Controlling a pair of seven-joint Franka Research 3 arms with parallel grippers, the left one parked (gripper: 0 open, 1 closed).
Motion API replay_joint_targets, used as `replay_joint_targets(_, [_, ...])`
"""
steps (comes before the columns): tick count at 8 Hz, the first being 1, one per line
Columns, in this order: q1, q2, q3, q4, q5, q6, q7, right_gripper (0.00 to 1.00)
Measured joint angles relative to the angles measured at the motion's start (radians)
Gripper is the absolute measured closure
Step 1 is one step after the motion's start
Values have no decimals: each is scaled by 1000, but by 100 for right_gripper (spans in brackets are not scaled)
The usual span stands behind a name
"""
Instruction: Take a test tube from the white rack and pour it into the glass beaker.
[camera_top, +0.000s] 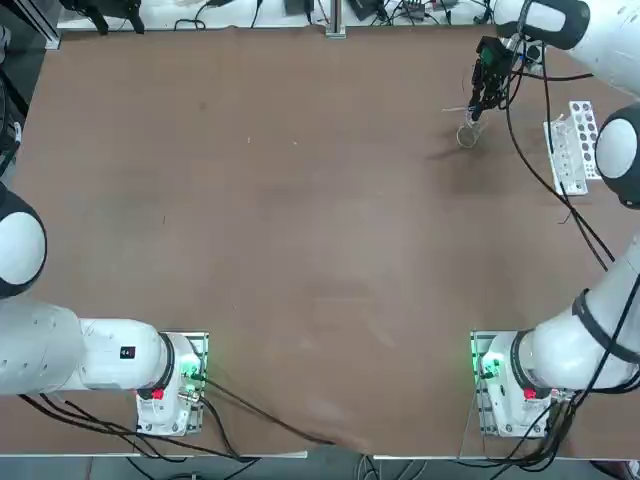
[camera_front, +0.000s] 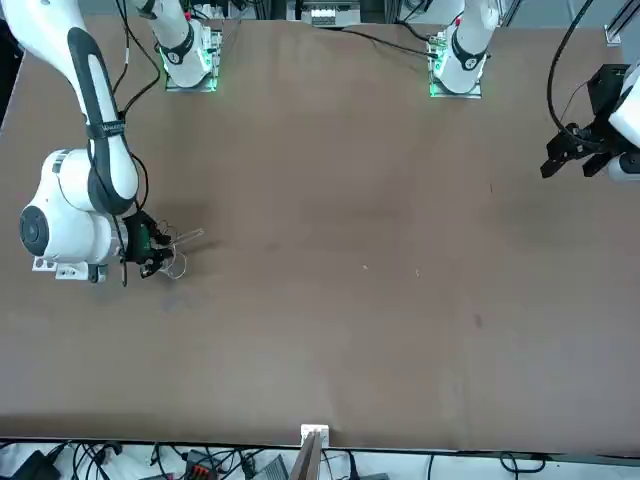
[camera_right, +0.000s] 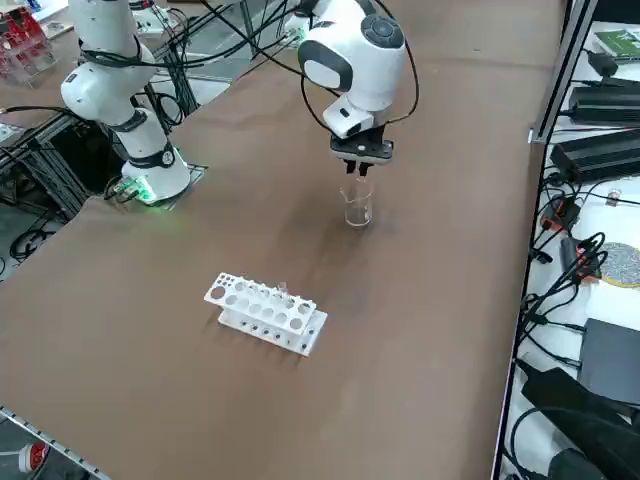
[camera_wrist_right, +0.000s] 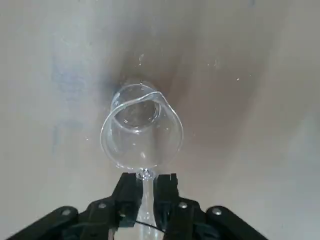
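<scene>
A robotics lab: a wide brown table (camera_top: 300, 250) carries arm bases (camera_top: 500, 385) bolted at its near edge, cables (camera_right: 560, 330) and power bricks (camera_right: 605, 150) crowding benches beyond its edges.

white rack (camera_right: 265, 313), clear glass beaker (camera_wrist_right: 141, 134), brown table (camera_top: 300, 230)

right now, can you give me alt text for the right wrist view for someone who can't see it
The right arm's black two-finger tool, shut on a thin clear glass test tube, holds the tube's open mouth at the rim of a small clear glass beaker. The beaker stands upright on a plain brown table, seen from above.
</scene>
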Motion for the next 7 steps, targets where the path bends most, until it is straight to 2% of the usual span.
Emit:
replay_joint_targets(2, [1,-16,0,0,-5,-11,0,81])
replay_joint_targets(3, [3,-37,0,2,-48,-46,6,81])
replay_joint_targets(5, [6,-98,1,4,-248,-159,79,81])
replay_joint_targets(7, [6,-139,1,2,-491,-276,129,81])
